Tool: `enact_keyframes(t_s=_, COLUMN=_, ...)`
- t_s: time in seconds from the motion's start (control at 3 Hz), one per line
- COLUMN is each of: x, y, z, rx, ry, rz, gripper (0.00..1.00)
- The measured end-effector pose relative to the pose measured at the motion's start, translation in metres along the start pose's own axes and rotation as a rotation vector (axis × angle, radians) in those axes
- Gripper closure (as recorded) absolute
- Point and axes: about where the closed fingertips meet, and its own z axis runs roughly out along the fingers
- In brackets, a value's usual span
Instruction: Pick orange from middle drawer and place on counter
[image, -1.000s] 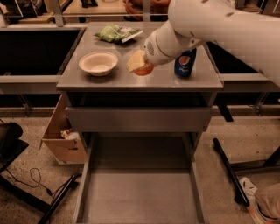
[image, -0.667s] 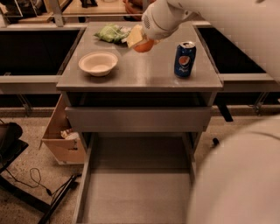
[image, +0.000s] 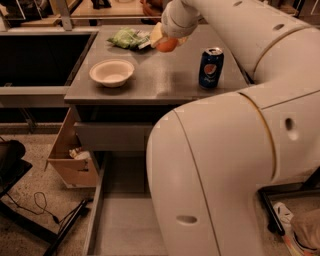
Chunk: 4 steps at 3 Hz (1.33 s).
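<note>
Dim warm light; counter (image: 165, 85) glares softly below the pincer (image: 164, 41) holding the orange (image: 169, 45).

We take the white bowl (image: 111, 73) as our mark; it sits upright. To its right, well apart, a blue soda can (image: 210, 67) stands upright. Behind the bowl and a little right lies a green crinkled packet (image: 126, 37). Below the bowl and to its left, an open cardboard box (image: 70, 162) rests on the speckled floor (image: 37, 145). Further down and left of the bowl, a black cable (image: 31, 204) loops. The claw (image: 164, 41) hangs behind and right of the bowl, just beside the packet, closed round the orange (image: 168, 45).
</note>
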Motion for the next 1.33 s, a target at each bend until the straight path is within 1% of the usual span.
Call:
enact_keyframes(t_s=0.33, x=-0.029, y=-0.021, z=0.042, rx=-0.011, ry=-0.073, rz=0.034, gripper=1.00)
enact_keyframes(t_s=0.67, x=-0.045, y=-0.035, z=0.071, rx=-0.021, ry=-0.156, rz=0.018, gripper=1.00)
enact_keyframes(t_s=1.0, x=-0.052, y=-0.037, z=0.091, rx=0.033, ry=-0.174, rz=-0.033, gripper=1.00)
enact_keyframes(t_s=1.33, x=-0.052, y=-0.036, z=0.109, rx=0.113, ry=-0.151, rz=-0.079, gripper=1.00)
